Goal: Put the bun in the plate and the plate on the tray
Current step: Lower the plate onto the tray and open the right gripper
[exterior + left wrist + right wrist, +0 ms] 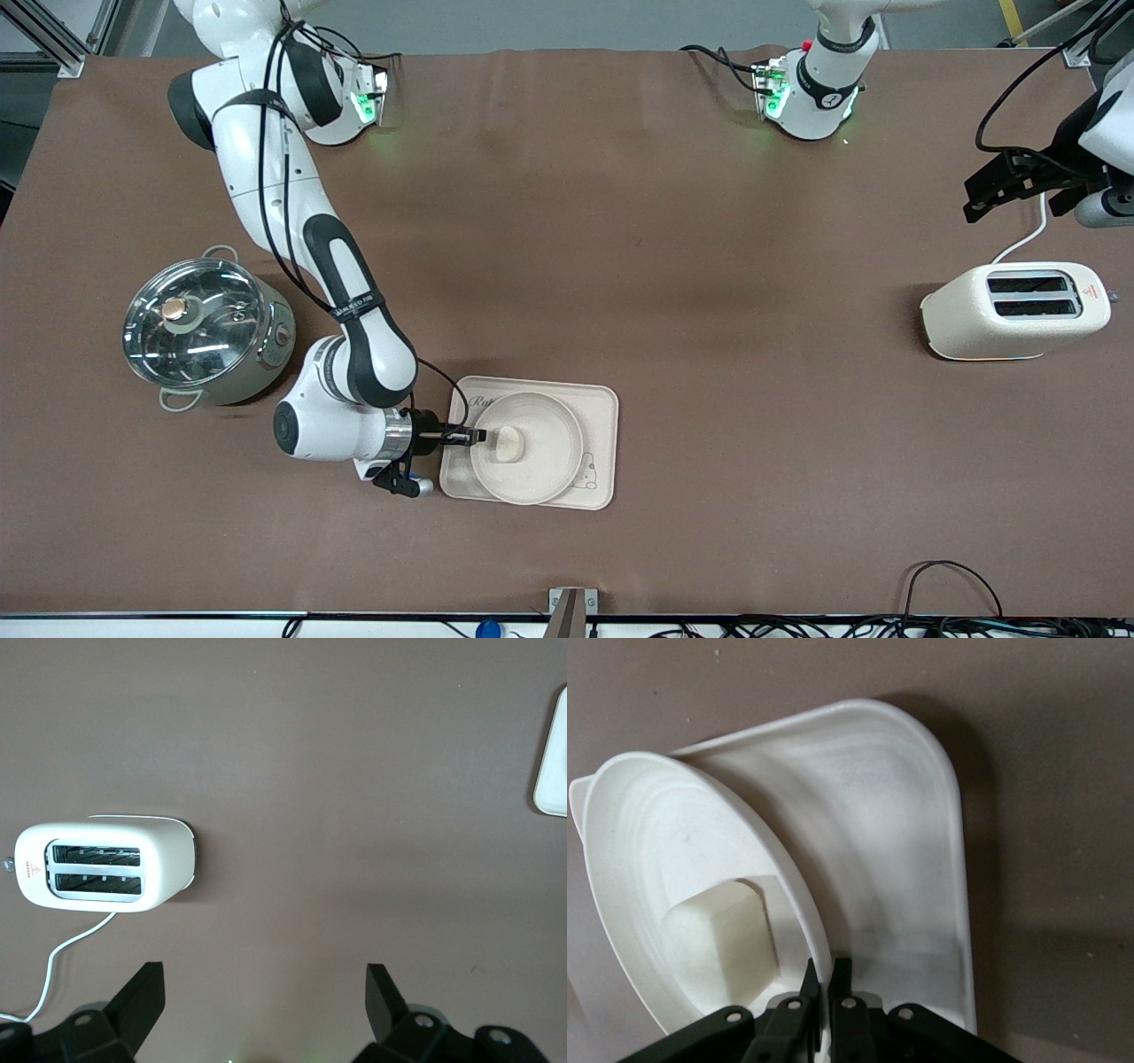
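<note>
The round cream plate (pixel 551 474) sits over the rectangular tray (pixel 601 409), covering about half of it. I cannot tell if it rests on the tray or hangs just above it. The small off-white bun (pixel 509 443) lies in the plate near the rim. My right gripper (pixel 478 435) is shut on the plate's rim at the right arm's end of the tray. The right wrist view shows its fingers (pixel 824 979) pinching the rim, with the plate (pixel 647 842), bun (pixel 718 935) and tray (pixel 877 842). My left gripper (pixel 1013 208) is open and empty over bare table by the toaster.
A steel pot with a glass lid (pixel 204 332) stands toward the right arm's end, close to the right arm's elbow. A white toaster (pixel 1014 310) with its cord stands toward the left arm's end; it shows in the left wrist view (pixel 106 866).
</note>
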{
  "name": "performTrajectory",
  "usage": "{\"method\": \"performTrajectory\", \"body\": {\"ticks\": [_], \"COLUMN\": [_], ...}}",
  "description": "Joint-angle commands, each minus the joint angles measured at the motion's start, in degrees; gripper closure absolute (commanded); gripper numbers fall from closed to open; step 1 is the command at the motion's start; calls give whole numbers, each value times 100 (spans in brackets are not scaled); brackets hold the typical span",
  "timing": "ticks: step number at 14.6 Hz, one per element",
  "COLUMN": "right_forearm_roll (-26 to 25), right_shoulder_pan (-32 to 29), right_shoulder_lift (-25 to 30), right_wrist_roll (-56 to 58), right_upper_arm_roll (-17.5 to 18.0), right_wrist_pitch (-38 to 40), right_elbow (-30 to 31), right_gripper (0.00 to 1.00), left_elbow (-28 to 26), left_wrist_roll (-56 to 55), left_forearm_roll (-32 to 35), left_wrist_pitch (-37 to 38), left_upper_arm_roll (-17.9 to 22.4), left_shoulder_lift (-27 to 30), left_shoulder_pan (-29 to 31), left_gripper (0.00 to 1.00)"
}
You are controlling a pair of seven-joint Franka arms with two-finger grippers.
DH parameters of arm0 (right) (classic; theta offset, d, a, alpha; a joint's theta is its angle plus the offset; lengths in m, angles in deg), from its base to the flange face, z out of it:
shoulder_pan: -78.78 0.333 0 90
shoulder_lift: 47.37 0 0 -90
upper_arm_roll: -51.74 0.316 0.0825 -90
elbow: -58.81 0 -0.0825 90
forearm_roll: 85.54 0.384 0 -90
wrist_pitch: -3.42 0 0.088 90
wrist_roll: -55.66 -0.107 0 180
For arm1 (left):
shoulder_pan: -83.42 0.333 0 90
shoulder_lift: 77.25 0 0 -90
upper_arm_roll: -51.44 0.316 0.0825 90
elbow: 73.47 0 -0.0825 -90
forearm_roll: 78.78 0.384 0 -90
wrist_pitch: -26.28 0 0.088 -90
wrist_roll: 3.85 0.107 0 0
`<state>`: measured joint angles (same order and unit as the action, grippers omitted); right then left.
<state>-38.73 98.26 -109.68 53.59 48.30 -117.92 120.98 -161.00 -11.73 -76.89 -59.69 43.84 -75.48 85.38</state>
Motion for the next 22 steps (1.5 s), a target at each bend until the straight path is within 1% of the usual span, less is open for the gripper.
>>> {"method": "performTrajectory", "body": {"ticks": [1,2,4,8,9,11,13,14,16,18,20,21,22], "right_forearm_roll": [-225,-234,-243,-278,-356,-620,-997,-1251,-1822,-2472,-3332,-3676,-3880], "right_shoulder_pan": [-49,-49,-67,-111,-120,-155,-111,-93,-93,-84,-84,-67,-76], "right_shoulder_lift": [-105,-97,-71,228,333,544,702,912,1246,1642,2125,2353,2564], "right_wrist_roll": [-198,-198,-206,-444,-444,-470,-662,-724,-856,-979,-1041,-1059,-1068], "right_upper_arm_roll": [54,54,54,45,45,19,-130,-157,-183,-210,-175,-183,-183], "right_wrist_pitch": [102,137,347,909,1006,1103,1515,1656,1858,2227,2491,2675,2825], "right_elbow": [-197,-180,-197,-188,-188,-171,-162,-162,-153,-162,-153,-144,-144], "right_gripper": [51,42,32,25,22,11,2,0,0,0,0,0,0], "left_elbow": [-28,-10,60,60,60,69,104,104,104,104,113,104,104], "left_wrist_roll": [85,94,85,77,68,15,24,24,15,15,32,15,15], "left_forearm_roll": [-49,-49,-40,-40,-40,-49,-49,-49,-49,-49,-75,-136,-154], "left_wrist_pitch": [-61,-61,-69,-61,-52,-34,-34,-34,-34,-34,-34,-34,-17], "left_upper_arm_roll": [4,-4,-4,-13,-13,-13,-5,4,-4,-4,-22,-22,-31], "left_shoulder_lift": [-10,-19,-36,-71,-63,-10,-10,-10,-19,-27,-27,-27,-27], "left_shoulder_pan": [32,33,15,-11,-3,15,32,33,24,15,-11,-20,-20], "left_gripper": [0,0,0,0,0,0,0,0,0,0,0,0,0]}}
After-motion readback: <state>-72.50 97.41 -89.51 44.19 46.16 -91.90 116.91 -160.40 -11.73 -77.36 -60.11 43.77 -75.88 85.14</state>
